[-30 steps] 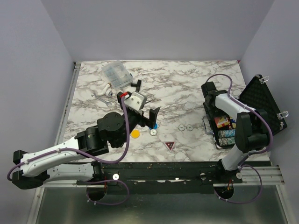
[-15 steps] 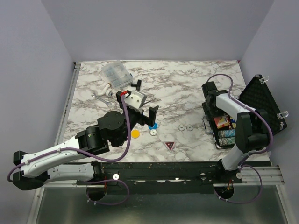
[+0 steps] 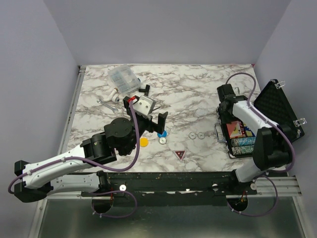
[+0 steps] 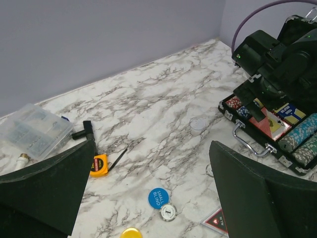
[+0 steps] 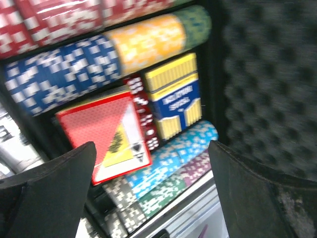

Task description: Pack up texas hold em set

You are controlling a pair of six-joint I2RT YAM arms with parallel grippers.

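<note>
The black briefcase (image 3: 246,145) lies open at the right, its foam lid (image 3: 275,106) tilted back. Chip rows (image 5: 74,69) and the red card box (image 5: 106,136) lie inside; the box also shows in the top view (image 3: 234,130). My right gripper (image 3: 224,118) hovers open and empty over the case, as the right wrist view (image 5: 151,193) shows. On the table lie a blue disc (image 4: 158,198), a white chip (image 4: 168,212), a yellow disc (image 4: 131,233) and a red triangle (image 4: 218,221). My left gripper (image 4: 153,193) is open and empty above them, at mid-table in the top view (image 3: 158,124).
A clear compartment box (image 3: 123,77) stands at the back left, with a wrench (image 3: 106,104) and a black tool (image 3: 144,90) near it. An orange tape measure (image 4: 99,165) lies beside my left finger. Two pale discs (image 3: 196,135) lie between the triangle and the case.
My right arm has shifted a little over the case, and more of the red card box shows. My left arm has hardly moved.
</note>
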